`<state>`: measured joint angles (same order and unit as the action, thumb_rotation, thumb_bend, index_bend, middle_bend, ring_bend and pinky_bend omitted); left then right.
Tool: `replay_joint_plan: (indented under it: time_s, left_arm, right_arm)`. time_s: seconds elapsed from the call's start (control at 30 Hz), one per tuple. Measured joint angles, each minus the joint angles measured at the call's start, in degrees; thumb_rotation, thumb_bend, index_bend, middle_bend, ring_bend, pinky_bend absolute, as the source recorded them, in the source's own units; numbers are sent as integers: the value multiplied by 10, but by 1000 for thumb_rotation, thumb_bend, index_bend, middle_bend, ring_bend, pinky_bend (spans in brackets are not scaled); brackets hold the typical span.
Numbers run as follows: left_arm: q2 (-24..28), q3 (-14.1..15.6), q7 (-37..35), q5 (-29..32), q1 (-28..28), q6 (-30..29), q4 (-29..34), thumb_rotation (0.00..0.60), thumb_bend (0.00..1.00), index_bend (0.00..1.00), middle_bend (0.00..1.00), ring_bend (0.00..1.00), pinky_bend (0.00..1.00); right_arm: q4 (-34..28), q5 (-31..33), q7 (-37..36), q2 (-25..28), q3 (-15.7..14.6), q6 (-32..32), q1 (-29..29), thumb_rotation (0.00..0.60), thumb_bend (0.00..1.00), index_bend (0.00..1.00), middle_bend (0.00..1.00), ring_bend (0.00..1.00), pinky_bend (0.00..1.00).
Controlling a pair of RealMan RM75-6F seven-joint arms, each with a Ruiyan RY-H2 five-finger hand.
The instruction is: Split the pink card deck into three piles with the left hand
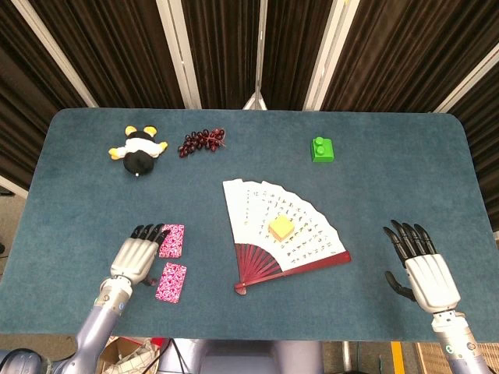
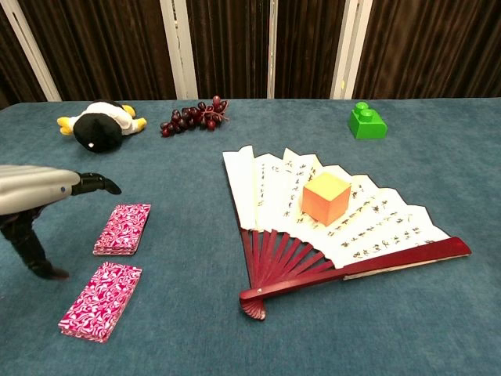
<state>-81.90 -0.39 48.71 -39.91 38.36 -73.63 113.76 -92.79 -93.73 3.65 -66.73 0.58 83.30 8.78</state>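
Nearest edge of the blue felt-covered worktop: right hand hovering palm-down at the near right corner, fingers spread, empty. Left hand at the near left, hovering with fingers extended and apart, holding nothing; fingertips beside the farther card pile, contact not determinable.

Pink patterned card deck found in two piles. Smaller near pile lying flat, just beside the left hand. Thicker far pile lying flat a little beyond it, the two apart, not touching.

Centre of worktop: open paper folding fan with dark red ribs, spread flat, handle end toward the near edge. Small orange-yellow cube sitting on the fan's paper leaf.

Far side: black, white and yellow plush toy at the far left, lying on its side. Bunch of dark red artificial grapes just beside it to the right. Green plastic building brick at the far right, well apart from the rest.
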Motion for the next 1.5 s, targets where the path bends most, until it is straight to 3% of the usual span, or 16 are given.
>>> replay_joint_plan:
  time_s: [0.27,0.5,1.07,1.3,1.5]
  left_arm:
    - [-36,-52,22,99,35,17,-73,600,141,119,0,0,0]
    - [-73,-79,39,156,64,31,-118,600,186,166,0,0,0]
    - [-108,-93,48,199,90,38,-171,600,208,231,0,0,0]
    - [-115,-95,40,197,93,39,-180,600,310,370,0,0,0]
    - [-119,-92,23,180,89,39,-185,600,335,429,0,0,0]
  right_arm:
    - [0,1,-5,1,1,-1,1,600,369,0,0,0,36]
    - [0,0,-9,2,0,-1,1,600,368,0,0,0,36]
    - [-1,1,-10,3,0,-1,1,600,368,0,0,0,36]
    - [-1,0,-10,3,0,-1,0,600,369,0,0,0,36]
    - [0,0,-10,3,0,0,0,600,369,0,0,0,36]
